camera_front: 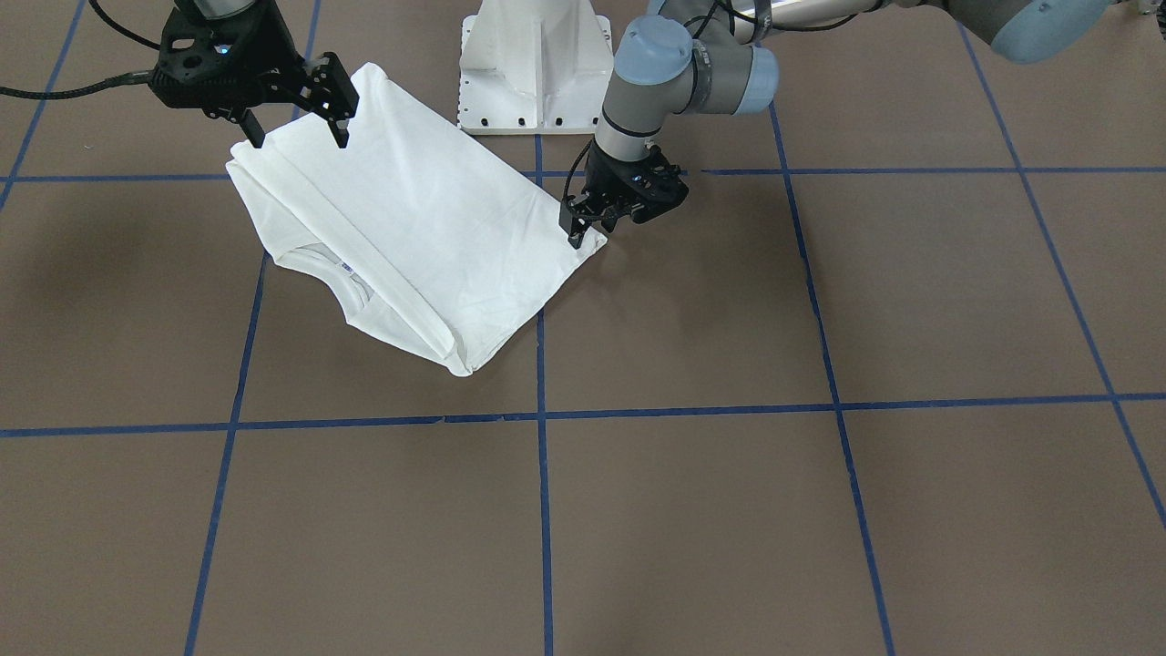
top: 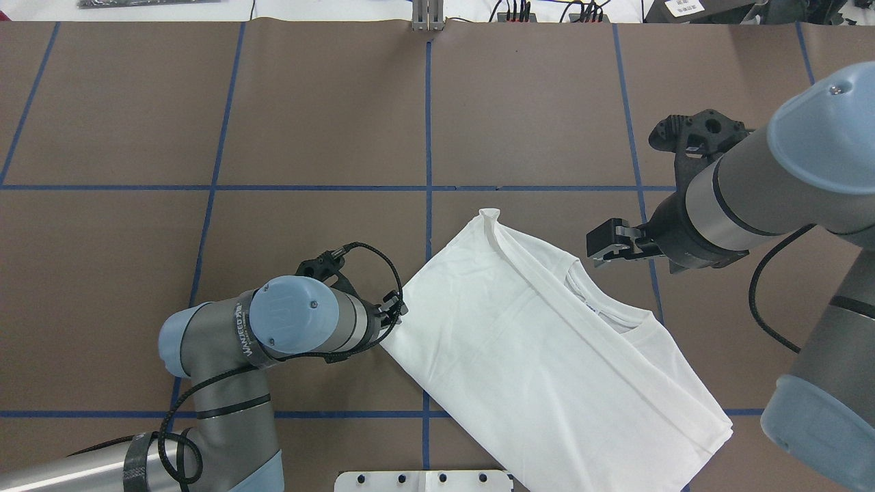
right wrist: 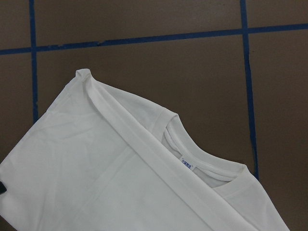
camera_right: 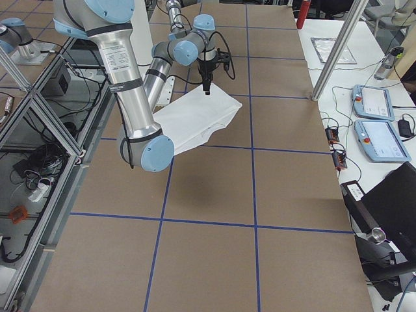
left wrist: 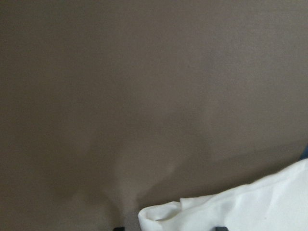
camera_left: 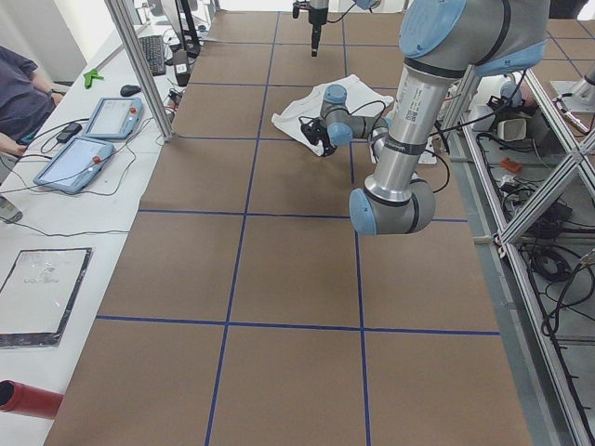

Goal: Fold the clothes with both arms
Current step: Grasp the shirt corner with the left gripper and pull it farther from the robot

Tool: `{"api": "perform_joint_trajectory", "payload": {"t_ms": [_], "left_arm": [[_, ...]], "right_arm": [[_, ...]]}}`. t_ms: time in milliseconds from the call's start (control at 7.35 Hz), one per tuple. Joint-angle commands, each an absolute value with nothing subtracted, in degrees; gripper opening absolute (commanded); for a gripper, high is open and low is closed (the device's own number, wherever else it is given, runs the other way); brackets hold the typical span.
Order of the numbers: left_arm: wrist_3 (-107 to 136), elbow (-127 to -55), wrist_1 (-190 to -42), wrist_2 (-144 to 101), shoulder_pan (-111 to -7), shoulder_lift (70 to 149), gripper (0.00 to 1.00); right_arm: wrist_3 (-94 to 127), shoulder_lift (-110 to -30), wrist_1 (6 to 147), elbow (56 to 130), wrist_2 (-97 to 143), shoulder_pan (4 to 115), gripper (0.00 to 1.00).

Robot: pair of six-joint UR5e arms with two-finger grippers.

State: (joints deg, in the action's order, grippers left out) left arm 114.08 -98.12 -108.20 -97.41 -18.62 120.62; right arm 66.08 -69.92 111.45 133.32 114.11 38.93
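The white shirt [camera_front: 410, 228] lies folded flat on the brown table, plain side up, with its ribbed neck and small blue-printed label [camera_front: 347, 268] showing. It also shows in the overhead view [top: 547, 342] and the right wrist view [right wrist: 120, 183]. My left gripper [camera_front: 583, 232] is low at the shirt's corner nearest the pedestal. Its fingers stand apart with the cloth corner [left wrist: 159, 216] between them. My right gripper [camera_front: 299, 135] is open and empty, hovering above the shirt's opposite edge, and also shows in the overhead view [top: 605, 246].
The white pedestal base [camera_front: 533, 73] stands just behind the shirt. Blue tape lines [camera_front: 542, 419] grid the brown table. Side benches hold control tablets [camera_left: 79, 163] [camera_right: 380, 140], and an operator's arm [camera_left: 19, 93] shows at the far left.
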Motion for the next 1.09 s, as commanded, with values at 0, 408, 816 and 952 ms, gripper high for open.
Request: {"api": "perform_joint_trajectory", "payload": {"t_ms": [0, 408, 816, 952], "left_arm": [[114.08, -98.09, -108.19, -97.56, -18.63, 121.46, 0.43], [113.99, -98.00, -110.03, -97.56, -18.63, 121.38, 0.00], [113.21, -98.09, -109.52, -97.56, -22.04, 121.38, 0.00], [110.33, -98.09, -109.08, -97.91, -24.76, 121.38, 0.00]], "right_arm": [[66.18, -70.14, 111.45, 133.42, 114.08, 39.02, 1.00], [66.18, -70.14, 111.45, 133.42, 114.08, 39.46, 1.00], [66.18, -70.22, 111.45, 133.33, 114.08, 39.55, 1.00], [66.27, -70.22, 111.45, 133.42, 114.08, 39.55, 1.00]]}}
